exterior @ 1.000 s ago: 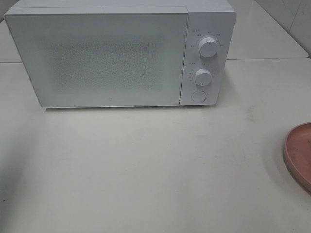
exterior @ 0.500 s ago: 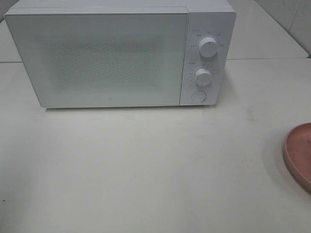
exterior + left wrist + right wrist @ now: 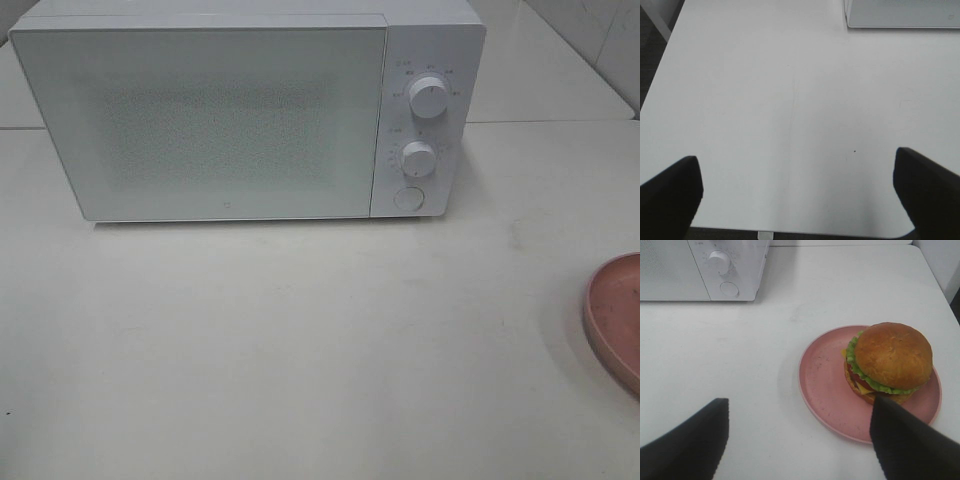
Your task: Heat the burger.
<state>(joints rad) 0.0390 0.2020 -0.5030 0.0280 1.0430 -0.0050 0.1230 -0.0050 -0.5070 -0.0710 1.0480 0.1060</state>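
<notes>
The burger (image 3: 888, 361), with a golden-brown bun, green lettuce and yellow cheese, sits on a round pink plate (image 3: 825, 385); in the high view only the plate's rim (image 3: 612, 318) shows at the right edge and the burger is out of view there. The white microwave (image 3: 250, 110) stands at the back with its door shut. My right gripper (image 3: 799, 440) hovers open over the table just short of the plate, one finger (image 3: 905, 445) overlapping the plate's near edge. My left gripper (image 3: 797, 195) is open over bare table, holding nothing. Neither arm shows in the high view.
The microwave has two round knobs (image 3: 428, 97) and a round button (image 3: 407, 197) on its right panel. White tabletop (image 3: 320, 340) spreads in front of it. The table's edge and dark floor (image 3: 650, 70) show in the left wrist view.
A faint shadow at the table's left edge has faded from the high view; the plate, microwave and table are unchanged.
</notes>
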